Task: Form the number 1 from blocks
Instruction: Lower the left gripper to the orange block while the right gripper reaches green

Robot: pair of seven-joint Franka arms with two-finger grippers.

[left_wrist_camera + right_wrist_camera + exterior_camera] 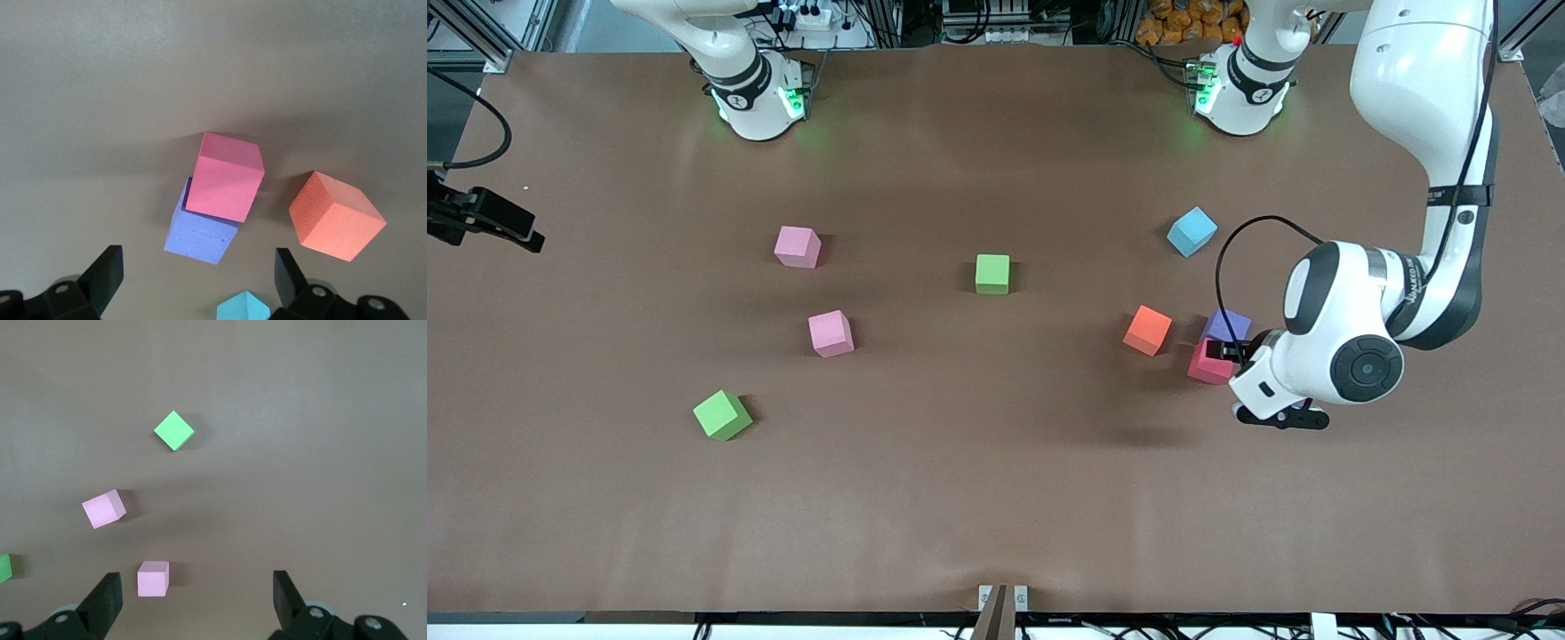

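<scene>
Blocks scattered on your table (960, 498), crimson block (1207, 366) touching purple block (1227, 324) toward the left arm's end, orange block (1147, 330) just beside, left gripper (197, 280) spread wide above them grasping nothing, right gripper (197, 600) likewise unclenched, high over the table.

In your front view, the left gripper (1232, 351) at middle right covers part of the crimson block (1208, 364) and the purple block (1226, 325). The right gripper is at the left edge of that view. In your left wrist view, the sky-blue block (243, 305) is cut off at the bottom edge. In your right wrist view, a green block (5, 567) is cut off at the lower left edge.
</scene>
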